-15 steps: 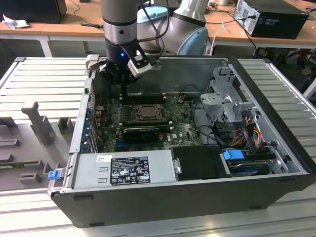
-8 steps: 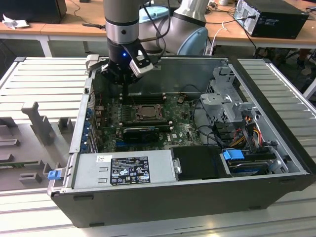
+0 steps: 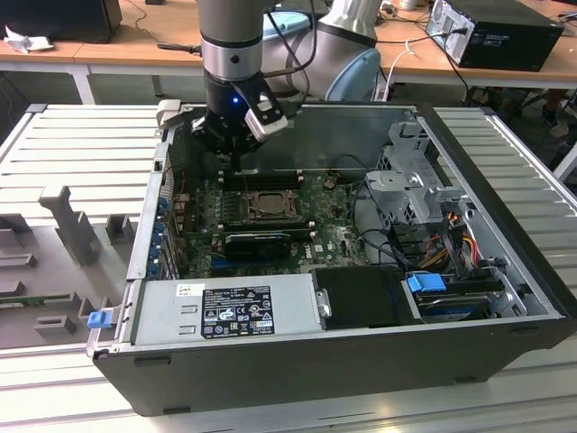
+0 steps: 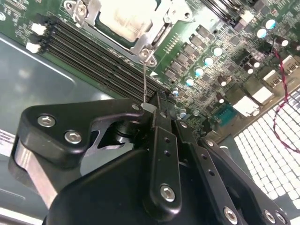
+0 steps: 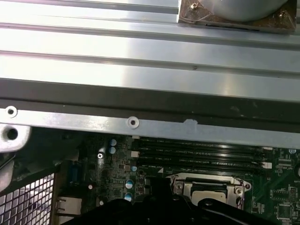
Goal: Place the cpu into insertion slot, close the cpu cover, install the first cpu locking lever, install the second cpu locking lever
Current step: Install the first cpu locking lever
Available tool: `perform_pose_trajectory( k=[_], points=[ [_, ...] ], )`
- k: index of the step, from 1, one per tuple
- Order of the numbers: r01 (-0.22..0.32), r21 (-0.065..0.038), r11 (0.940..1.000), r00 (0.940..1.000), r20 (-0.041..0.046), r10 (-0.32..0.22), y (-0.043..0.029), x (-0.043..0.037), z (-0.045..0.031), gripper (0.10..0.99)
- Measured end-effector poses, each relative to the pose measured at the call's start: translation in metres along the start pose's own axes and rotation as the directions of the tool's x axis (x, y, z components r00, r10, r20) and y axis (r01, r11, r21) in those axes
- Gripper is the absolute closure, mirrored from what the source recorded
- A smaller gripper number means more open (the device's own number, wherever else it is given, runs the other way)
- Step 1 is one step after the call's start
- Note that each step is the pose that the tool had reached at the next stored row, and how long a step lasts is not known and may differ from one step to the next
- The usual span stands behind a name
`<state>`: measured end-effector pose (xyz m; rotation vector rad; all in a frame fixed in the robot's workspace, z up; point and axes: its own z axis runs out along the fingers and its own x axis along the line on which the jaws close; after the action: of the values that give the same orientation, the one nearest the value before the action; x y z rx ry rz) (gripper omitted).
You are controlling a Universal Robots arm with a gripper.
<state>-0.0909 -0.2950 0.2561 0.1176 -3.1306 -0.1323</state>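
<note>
The cpu [image 4: 125, 18] sits in the insertion slot [image 3: 268, 204], its pale metal top showing through the square window of the cpu cover [image 4: 140, 40], which looks to lie flat over it in both wrist views. So, as I judge it, the first two steps are done and the work now stands at the locking levers.

The claw [image 4: 149, 107] hangs just above the board on the far side of the socket, over the row of memory slots [image 4: 93, 56]. Its black fingers [image 4: 161, 140] are clenched together, and a thin wire lever [image 4: 145, 79] runs from the socket's corner up to their tips; the claw appears to be grasping its free end. That lever stands raised rather than tucked down, so I take it as not yet latched. Whether the other lever is already hooked I cannot tell.

Around the socket spreads the green motherboard [image 3: 338, 236], with a black part lying just on the near side of the socket in the exterior view. All of this lies inside the open computer case [image 3: 487, 271], whose power supply [image 3: 225, 311] runs along the near wall and whose drive cage [image 3: 410, 185] stands toward the exterior view's right. The case rests on a ribbed metal table [image 3: 81, 144].
</note>
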Motion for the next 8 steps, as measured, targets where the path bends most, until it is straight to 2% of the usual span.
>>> perform_pose_trajectory(
  k=[6,8],
  points=[
    [0.000,0.000,1.0000,1.0000,0.0001,0.000,-0.0012,-0.0135,0.0019,0.980],
    [0.000,0.000,1.0000,1.0000,-0.0002,0.000,-0.0022,-0.0254,0.0036,0.980]
  ],
)
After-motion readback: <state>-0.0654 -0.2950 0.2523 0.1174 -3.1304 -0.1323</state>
